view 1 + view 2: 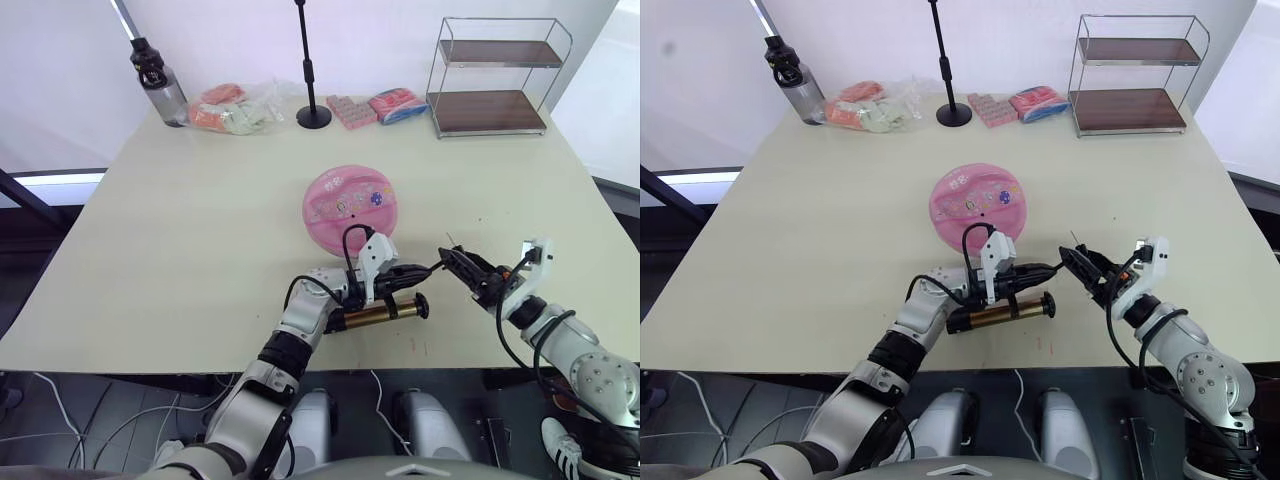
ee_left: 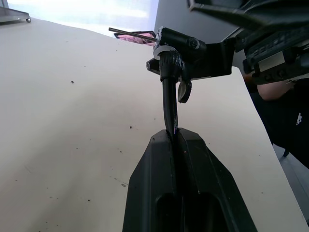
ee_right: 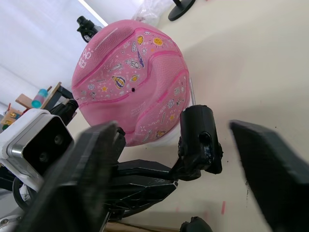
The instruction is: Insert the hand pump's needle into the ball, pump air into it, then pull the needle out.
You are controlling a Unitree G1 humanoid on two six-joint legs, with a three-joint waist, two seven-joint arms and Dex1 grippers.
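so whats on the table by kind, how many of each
ball: 1
hand pump: 1
water bottle: 1
black stand: 1
wire shelf rack: 1
snack packets: 2
clear bag of snacks: 1
total: 8

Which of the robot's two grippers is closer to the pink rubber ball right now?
The left gripper, just in front of the pink rubber ball. The right gripper sits farther out, to the ball's front-right.

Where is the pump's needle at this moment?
The needle rises from its black fitting between the open right gripper fingers, close beside the ball.
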